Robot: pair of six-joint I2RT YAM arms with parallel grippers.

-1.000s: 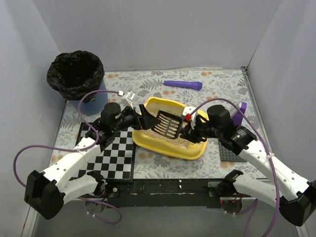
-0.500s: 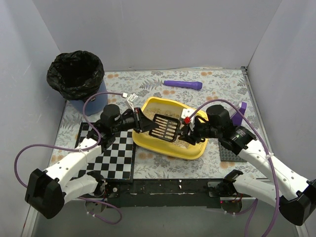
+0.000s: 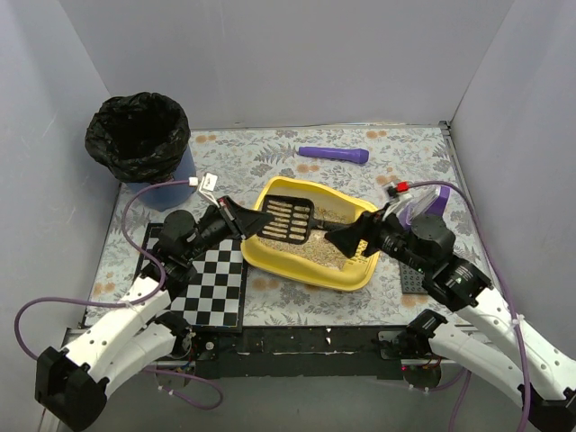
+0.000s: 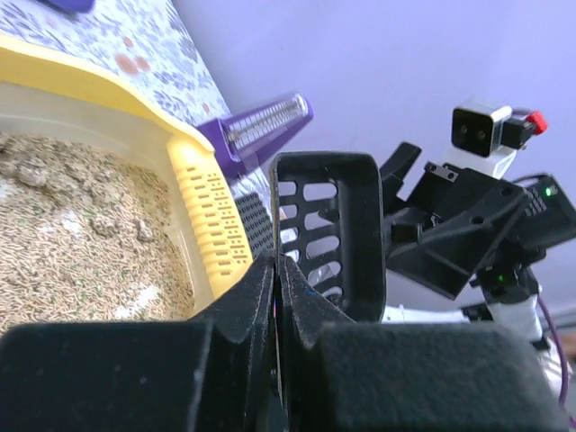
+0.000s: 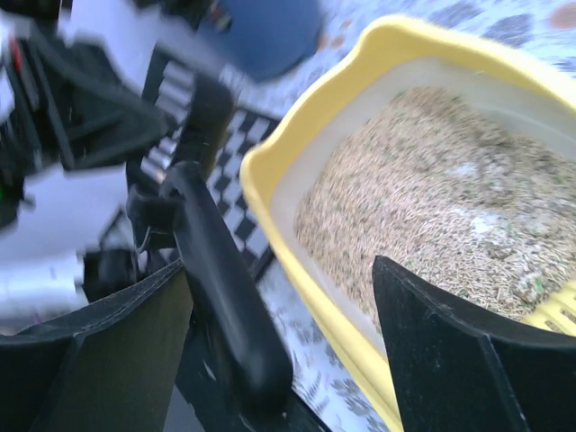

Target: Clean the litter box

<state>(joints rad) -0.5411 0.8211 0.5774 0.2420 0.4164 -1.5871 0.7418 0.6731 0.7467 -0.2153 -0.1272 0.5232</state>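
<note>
Steadiness first: holding black scoop (image 3: 288,219) level over litter box (image 3: 346,279) at frame centre, clamping the edge of its head in left gripper (image 3: 245,216), leaving right gripper (image 3: 346,238) jaws apart.

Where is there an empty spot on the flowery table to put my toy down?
Free: the flowery cloth between the blue bin and the purple stick, behind the litter box; also the near strip between checkerboard and grey plate. Crowded: around the box, with the scoop, left gripper and right gripper.
</note>
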